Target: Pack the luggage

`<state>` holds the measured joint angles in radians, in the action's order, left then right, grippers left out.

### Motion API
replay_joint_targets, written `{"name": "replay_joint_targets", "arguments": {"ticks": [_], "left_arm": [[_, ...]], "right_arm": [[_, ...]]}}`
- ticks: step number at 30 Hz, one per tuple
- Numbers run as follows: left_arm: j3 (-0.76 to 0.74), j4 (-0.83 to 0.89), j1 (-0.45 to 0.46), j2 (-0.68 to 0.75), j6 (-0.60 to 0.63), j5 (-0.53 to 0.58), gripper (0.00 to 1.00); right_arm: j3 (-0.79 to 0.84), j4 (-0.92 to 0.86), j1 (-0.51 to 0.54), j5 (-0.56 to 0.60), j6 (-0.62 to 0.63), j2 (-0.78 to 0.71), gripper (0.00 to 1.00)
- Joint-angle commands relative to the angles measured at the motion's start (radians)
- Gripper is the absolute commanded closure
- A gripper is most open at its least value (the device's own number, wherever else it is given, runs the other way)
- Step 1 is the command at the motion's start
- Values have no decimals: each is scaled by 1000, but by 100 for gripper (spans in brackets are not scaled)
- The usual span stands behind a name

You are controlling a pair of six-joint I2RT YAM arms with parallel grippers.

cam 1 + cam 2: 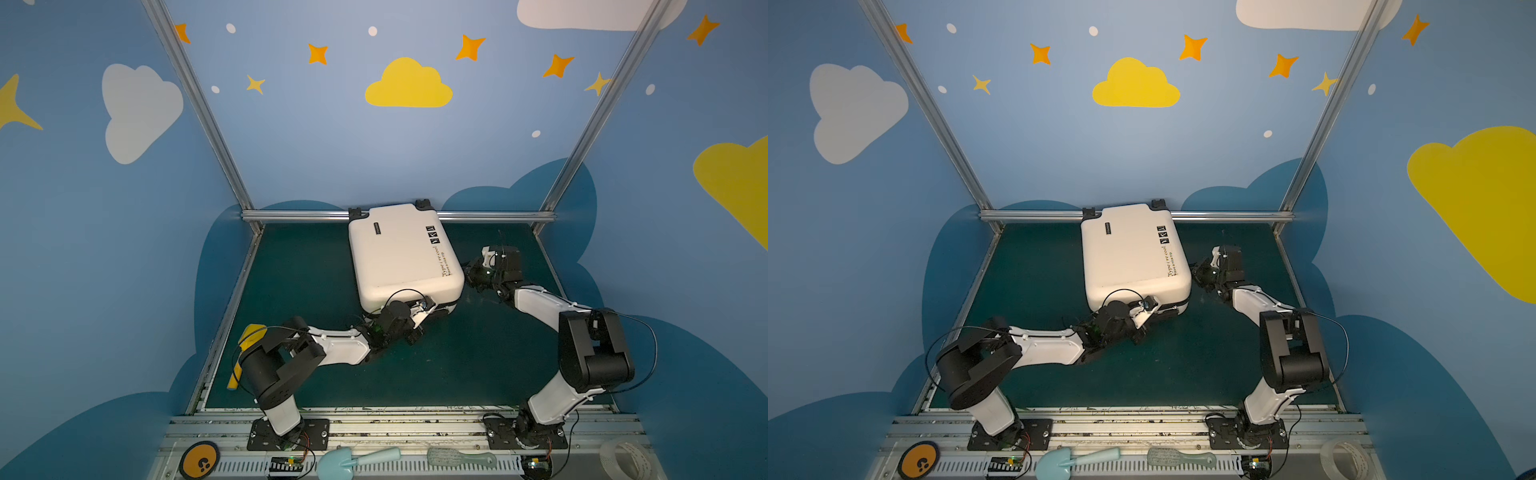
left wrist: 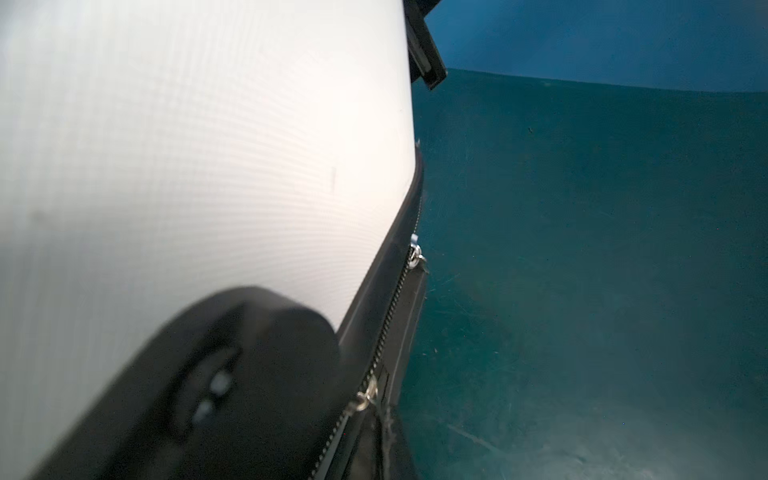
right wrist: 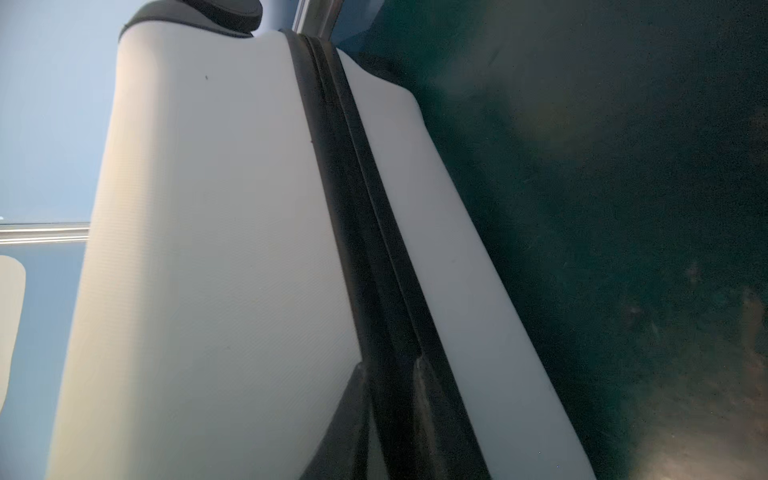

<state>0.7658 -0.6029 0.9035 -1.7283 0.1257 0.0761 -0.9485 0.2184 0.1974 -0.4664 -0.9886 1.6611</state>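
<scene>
The luggage is a white hard-shell suitcase that lies flat and closed at the back middle of the green mat, its black wheels against the back rail. My left gripper is at its near edge. In the left wrist view the white shell fills the left part of the frame, and a zipper slider trails a dark pull down into my shut left gripper. My right gripper is at the suitcase's right side. Its fingertips stand slightly apart astride the black zipper band.
A yellow tool lies at the mat's left edge under the left arm. On the front ledge lie an orange and black disc, a light blue toy shovel, a pale green brush and a tape roll. Blue walls enclose the mat.
</scene>
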Motion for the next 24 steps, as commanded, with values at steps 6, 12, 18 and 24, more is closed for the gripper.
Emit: {"name": "replay_joint_targets", "arguments": {"ticks": [6,12,18,24], "left_arm": [[63,-116,114,-88,54,-155,97],[23,-84,142,-20,141,43,97],[31,-36,167,14,236,213,97],[29,-125,173,-21,264,207,97]], "right_arm": [[23,-7,210,-200,23,-42,80],[16,-25,209,-199,37,-43,80],[16,-25,211,-199,35,-34,80],[17,-17,217,-205,30,-20,81]]}}
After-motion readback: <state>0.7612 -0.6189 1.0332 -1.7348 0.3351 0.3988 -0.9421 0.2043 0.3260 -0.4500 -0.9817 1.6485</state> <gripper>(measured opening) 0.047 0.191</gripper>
